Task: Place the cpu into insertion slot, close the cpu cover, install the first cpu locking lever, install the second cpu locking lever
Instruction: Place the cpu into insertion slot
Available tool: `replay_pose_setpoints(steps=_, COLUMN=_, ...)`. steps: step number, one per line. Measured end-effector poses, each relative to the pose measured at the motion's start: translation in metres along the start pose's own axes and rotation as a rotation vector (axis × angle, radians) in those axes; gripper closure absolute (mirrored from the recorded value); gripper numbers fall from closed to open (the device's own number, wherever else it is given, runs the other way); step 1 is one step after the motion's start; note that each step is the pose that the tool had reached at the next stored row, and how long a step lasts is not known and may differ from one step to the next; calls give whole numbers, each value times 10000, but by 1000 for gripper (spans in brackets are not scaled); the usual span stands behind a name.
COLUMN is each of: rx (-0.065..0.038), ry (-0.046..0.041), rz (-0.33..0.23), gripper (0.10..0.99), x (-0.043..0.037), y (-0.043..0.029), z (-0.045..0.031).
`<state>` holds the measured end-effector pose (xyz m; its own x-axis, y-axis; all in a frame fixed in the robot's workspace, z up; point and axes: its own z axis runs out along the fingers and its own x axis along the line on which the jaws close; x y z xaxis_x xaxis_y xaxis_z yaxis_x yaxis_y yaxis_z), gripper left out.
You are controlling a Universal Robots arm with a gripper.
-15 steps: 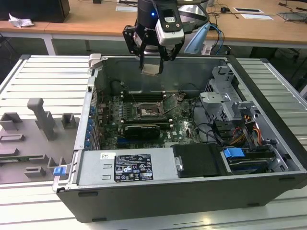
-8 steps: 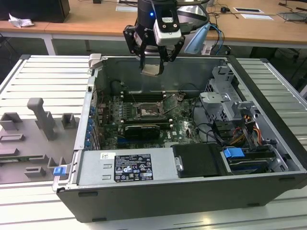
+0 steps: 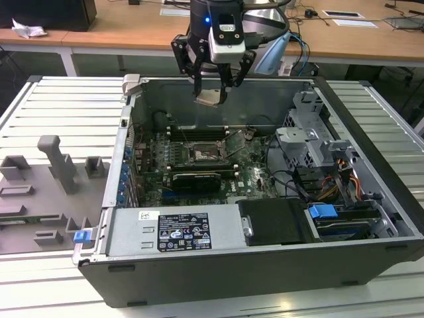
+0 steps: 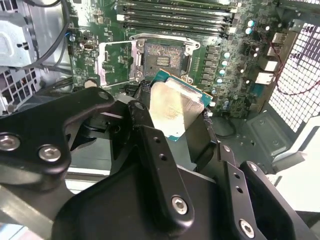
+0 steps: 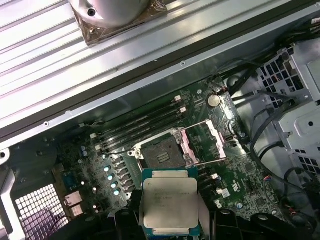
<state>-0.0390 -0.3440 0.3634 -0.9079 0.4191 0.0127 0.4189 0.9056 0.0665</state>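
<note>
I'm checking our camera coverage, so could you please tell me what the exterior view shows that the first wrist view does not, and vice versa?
The exterior view adds the whole open case, the labelled power supply and grey fixture blocks at the exterior view's left. The first wrist view adds the board's coin cell. Both show the hand holding the cpu, not yet in the empty insertion slot, with the cpu cover open.

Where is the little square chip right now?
In the exterior view, the cpu is gripped in the tool above the open computer case, higher than the empty insertion slot.
</note>
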Motion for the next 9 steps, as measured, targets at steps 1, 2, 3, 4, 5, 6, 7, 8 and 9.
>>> replay_pose_setpoints(steps=1, rx=1, ry=-7, rz=81, gripper=561, x=0, y=0, z=1)
replay_pose_setpoints(steps=2, rx=6, ry=-14, rz=153, gripper=561, x=0, y=0, z=1)
replay_pose_setpoints(steps=3, rx=13, ry=-26, rz=266, gripper=561, x=0, y=0, z=2)
replay_pose_setpoints(steps=4, rx=15, ry=-35, rz=378, gripper=561, x=0, y=0, z=3)
replay_pose_setpoints(steps=5, rx=15, ry=-48, rz=570, gripper=561, x=0, y=-1, z=3)
replay_pose_setpoints(steps=6, rx=12, ry=-63, rz=804, gripper=561, x=0, y=0, z=4)
replay_pose_setpoints(steps=7, rx=10, ry=-70, rz=916, gripper=561, x=0, y=0, z=5)
replay_pose_setpoints(steps=8, rx=9, ry=-75, rz=991, gripper=561, x=0, y=0, z=5)
replay_pose_setpoints(steps=9, rx=8, ry=-81, rz=1071, gripper=561, x=0, y=0, z=6)
